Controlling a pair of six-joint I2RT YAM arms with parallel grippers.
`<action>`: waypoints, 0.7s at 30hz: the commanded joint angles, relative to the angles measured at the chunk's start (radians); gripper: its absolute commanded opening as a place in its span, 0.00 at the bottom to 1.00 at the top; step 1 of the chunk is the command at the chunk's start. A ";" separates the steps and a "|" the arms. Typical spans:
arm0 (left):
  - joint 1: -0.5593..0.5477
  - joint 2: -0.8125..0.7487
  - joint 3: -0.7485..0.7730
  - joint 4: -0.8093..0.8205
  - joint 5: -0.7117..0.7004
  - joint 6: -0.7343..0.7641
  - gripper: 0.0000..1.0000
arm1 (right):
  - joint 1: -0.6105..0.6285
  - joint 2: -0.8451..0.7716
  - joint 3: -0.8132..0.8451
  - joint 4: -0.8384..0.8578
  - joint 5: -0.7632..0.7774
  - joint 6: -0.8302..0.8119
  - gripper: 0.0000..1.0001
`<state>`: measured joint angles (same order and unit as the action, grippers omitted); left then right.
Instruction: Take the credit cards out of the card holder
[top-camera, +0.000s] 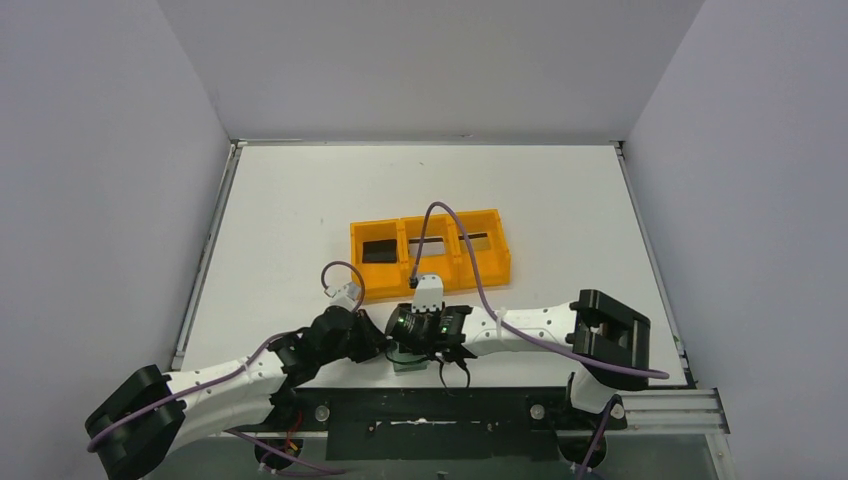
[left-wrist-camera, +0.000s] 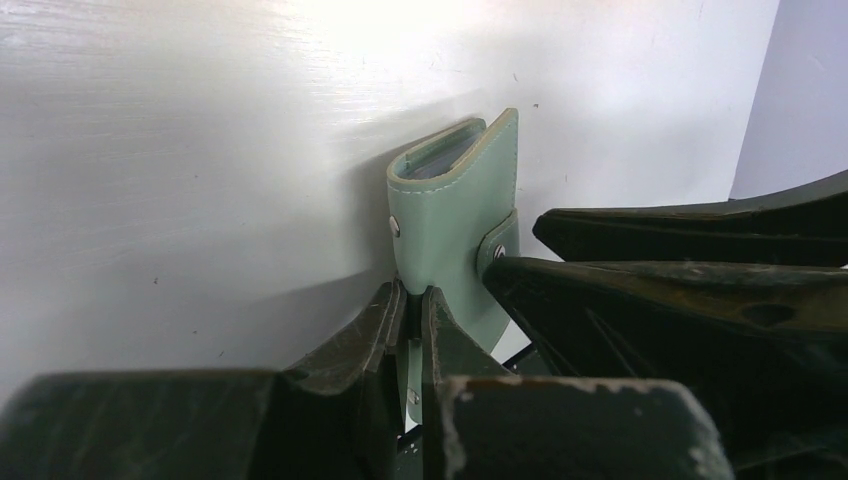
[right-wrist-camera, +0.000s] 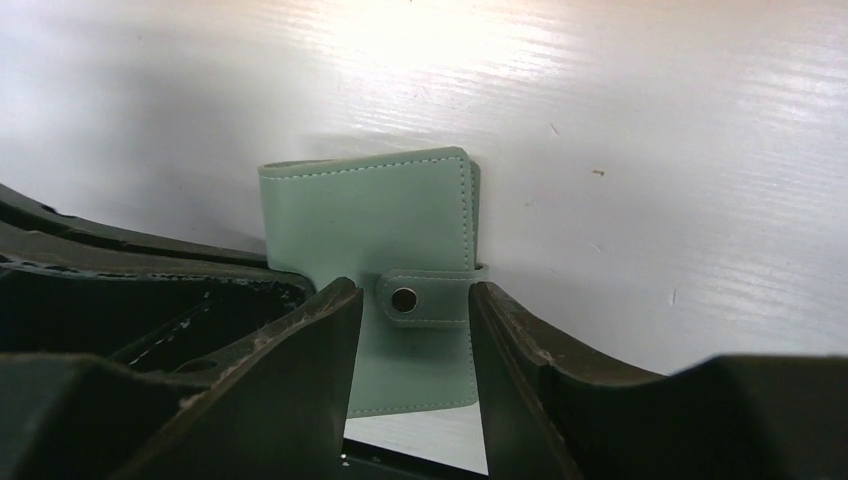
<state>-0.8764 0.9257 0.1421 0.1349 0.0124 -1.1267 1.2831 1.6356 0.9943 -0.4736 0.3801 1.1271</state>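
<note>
The card holder (left-wrist-camera: 440, 215) is a grey-green folding wallet. It stands on edge on the white table near the front edge, where both arms meet (top-camera: 410, 363). It is folded shut, its snap tab (right-wrist-camera: 425, 298) fastened. My left gripper (left-wrist-camera: 413, 295) is shut on the holder's side edge, pinching it between both fingers. My right gripper (right-wrist-camera: 415, 295) is open, one fingertip on each side of the snap tab. Its dark fingers (left-wrist-camera: 650, 300) also show in the left wrist view, one tip touching the tab. The credit cards are hidden.
An orange three-compartment tray (top-camera: 430, 268) sits just behind the grippers at mid-table, the left compartment showing a dark patch on its floor. White walls close in the table at the left, right and back. The black mounting rail (top-camera: 450, 410) runs along the front edge.
</note>
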 joint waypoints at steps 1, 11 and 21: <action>-0.005 -0.009 0.040 -0.030 -0.029 0.020 0.00 | 0.015 0.026 0.034 -0.017 0.040 -0.025 0.44; -0.005 0.017 0.069 -0.064 -0.037 0.044 0.00 | 0.013 0.083 0.030 -0.026 0.036 -0.028 0.33; -0.006 0.008 0.062 -0.148 -0.081 0.045 0.00 | -0.024 -0.010 -0.052 0.047 0.020 -0.020 0.12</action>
<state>-0.8787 0.9428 0.1825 0.0620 -0.0074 -1.1137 1.2907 1.6794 0.9947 -0.4446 0.3859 1.1152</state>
